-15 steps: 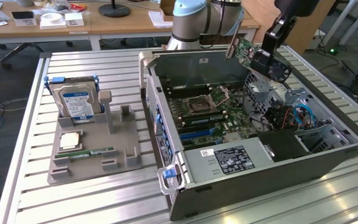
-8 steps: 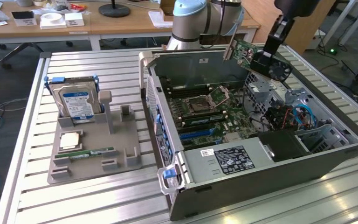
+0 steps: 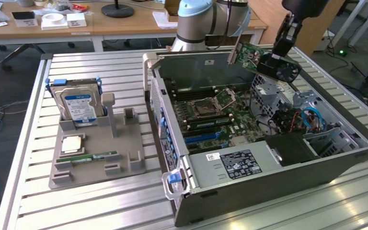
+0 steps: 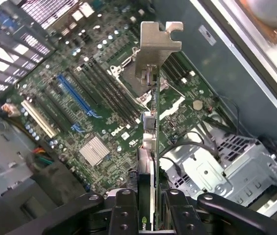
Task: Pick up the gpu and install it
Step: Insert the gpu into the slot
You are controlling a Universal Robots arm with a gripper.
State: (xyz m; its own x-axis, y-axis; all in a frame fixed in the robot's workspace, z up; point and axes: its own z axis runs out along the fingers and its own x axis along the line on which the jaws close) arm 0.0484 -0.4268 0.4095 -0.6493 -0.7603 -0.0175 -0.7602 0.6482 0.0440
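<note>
The black robot gripper held its fingers clamped on the thin green-and-black circuit-board gpu (light, stiff, likely fragile, so best gripped by its edges) at upper right of the exterior view, above the open grey metal computer case.

Arm bent forward, wrist tilted down, jaws clamped

hard drive upright in grey holder | RAM stick flat on it

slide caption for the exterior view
Robot arm, jaws shut on the gpu, holds it tilted over the open computer case; hard drive stands in the tray alongside.
</note>
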